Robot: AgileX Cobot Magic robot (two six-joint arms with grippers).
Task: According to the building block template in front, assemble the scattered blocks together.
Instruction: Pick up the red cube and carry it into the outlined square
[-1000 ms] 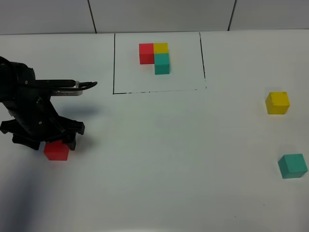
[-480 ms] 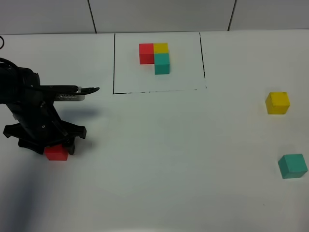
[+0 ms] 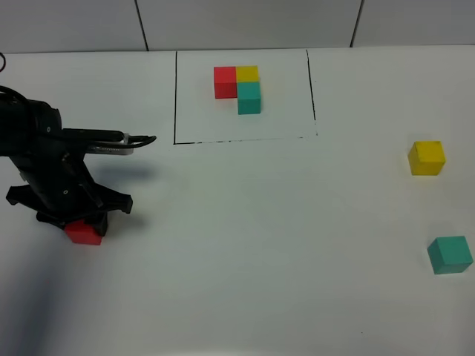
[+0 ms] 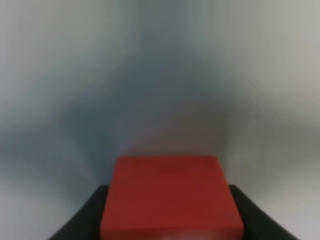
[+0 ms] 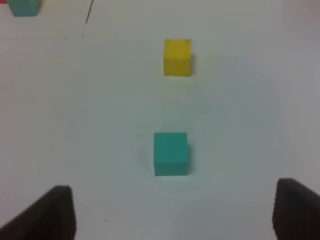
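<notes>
At the left of the table, my left gripper (image 3: 80, 221) is shut on the loose red block (image 3: 83, 233). In the left wrist view that red block (image 4: 170, 192) fills the space between the dark fingers (image 4: 82, 222). The yellow block (image 3: 427, 158) and the teal block (image 3: 450, 254) lie apart at the right. The right wrist view shows the teal block (image 5: 171, 153) and, beyond it, the yellow block (image 5: 177, 57), with my right gripper (image 5: 172, 215) open and short of the teal one. The template (image 3: 245, 87) sits inside its black outline at the back.
The black rectangle line (image 3: 245, 138) marks the template's front edge. A corner of the template's teal cube (image 5: 22, 6) shows in the right wrist view. A tiled wall runs behind the white table (image 3: 260, 222).
My left gripper's jaws have closed onto the red block, and the arm has settled slightly lower over it. The yellow and teal blocks have not moved.
</notes>
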